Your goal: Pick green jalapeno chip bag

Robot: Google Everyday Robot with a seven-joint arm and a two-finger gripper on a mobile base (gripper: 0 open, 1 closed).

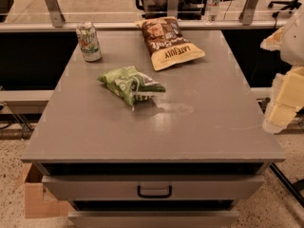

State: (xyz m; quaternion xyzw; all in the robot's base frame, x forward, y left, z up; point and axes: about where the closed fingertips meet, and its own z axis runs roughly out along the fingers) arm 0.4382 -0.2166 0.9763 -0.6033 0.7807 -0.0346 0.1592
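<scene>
Gripper (284, 101) beside right edge of table (204, 132), well apart from green jalapeno chip bag (130, 84) mid-table; jaws open

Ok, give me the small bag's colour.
Chip bag: light green, white patches, camera view. Tool at right edge.

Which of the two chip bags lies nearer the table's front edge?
The green bag, mid-table; the larger brown-and-yellow bag lies by the back edge. The gripper hangs beside the table, at the view's right edge.
</scene>
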